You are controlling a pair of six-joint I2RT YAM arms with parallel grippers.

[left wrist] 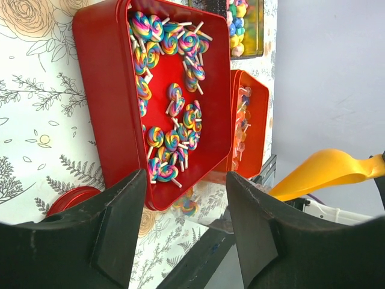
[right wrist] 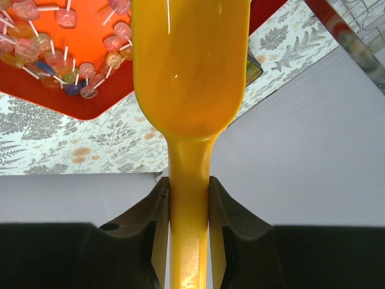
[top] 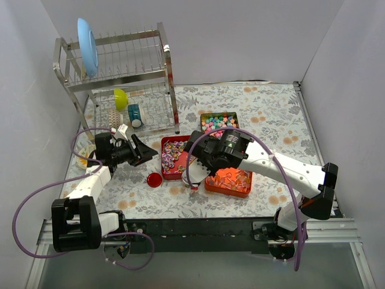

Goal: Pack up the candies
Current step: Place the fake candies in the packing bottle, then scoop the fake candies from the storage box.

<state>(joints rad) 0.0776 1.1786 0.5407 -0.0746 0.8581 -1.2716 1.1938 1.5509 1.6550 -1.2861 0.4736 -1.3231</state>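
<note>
Candies (top: 175,155): you have them in three trays at the middle of the desk (top: 271,114).
Red tray (left wrist: 108,96): holds the striped swirls on sticks, lying loose over its floor.
Dark tray (top: 202,123): sits above and right of the red one in your overhead view and holds the pastel pieces.
Orange tray (top: 227,191): lower right of the red one, with the clear-wrapped reddish sweets.
Left fingers (left wrist: 120,211): spread apart with nothing between them. You see them just left of the red tray from overhead, and the wrist view shows the tray's near corner in the gap.
Right fingers (right wrist: 153,223): closed on the handle of the yellow scoop (right wrist: 189,66). Its bowl points to the top of the wrist view, with the orange tray's corner to its left.
Red lid (top: 154,179): flat on the desk, near the lower left of the red tray.
Dish rack (top: 120,84): upper left of your overhead view, with a blue plate (top: 86,38) upright on its top tier.
</note>
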